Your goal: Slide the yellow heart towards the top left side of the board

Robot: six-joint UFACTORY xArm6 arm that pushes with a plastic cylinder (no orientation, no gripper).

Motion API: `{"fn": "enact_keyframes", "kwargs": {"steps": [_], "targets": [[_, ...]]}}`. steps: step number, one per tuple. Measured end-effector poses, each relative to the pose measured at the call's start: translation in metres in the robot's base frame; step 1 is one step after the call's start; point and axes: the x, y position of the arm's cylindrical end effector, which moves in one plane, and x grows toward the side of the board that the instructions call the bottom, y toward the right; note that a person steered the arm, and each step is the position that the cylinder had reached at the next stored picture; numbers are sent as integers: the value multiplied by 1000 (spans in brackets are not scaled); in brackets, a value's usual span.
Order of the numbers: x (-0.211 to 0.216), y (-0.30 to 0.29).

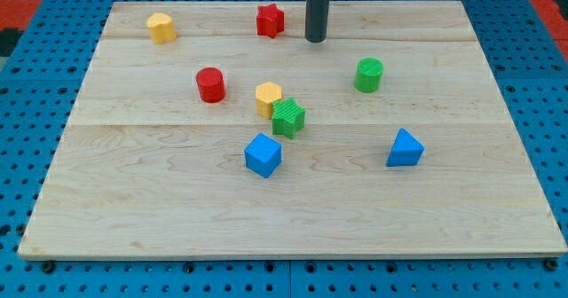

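My tip (pixel 315 40) rests on the wooden board (pixel 177 218) near the view's top edge, a little right of centre. It is a bare rod end with nothing to open, close or grasp, and it touches no block. Just to its left, apart from it, sits the red star-shaped block (pixel 271 20). Down and to its right stands the green cylinder (pixel 369 74).

There are two yellow blocks, and I cannot tell for sure which one is the heart. One yellow block (pixel 161 27) sits well to my tip's left, close to the board's top left corner; its outline looks lobed, so it may be the heart, though which way it points and how its long axis lies are too small to make out. The other yellow block (pixel 268 98) lies near the board's centre, below and left of my tip, touching the green star-like block (pixel 288 118) at its lower right.

Counting by colour: two yellow, two red, two green, two blue, eight blocks in all. The red cylinder (pixel 210 84) stands left of the central yellow block. The blue cube (pixel 263 155) lies just below the green star-like block, and the blue triangular block (pixel 405 148) sits toward the view's right.
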Motion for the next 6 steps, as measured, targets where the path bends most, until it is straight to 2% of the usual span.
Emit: {"fn": "enact_keyframes", "kwargs": {"steps": [3, 5, 6], "targets": [[4, 26], [8, -133], [26, -164]]}}
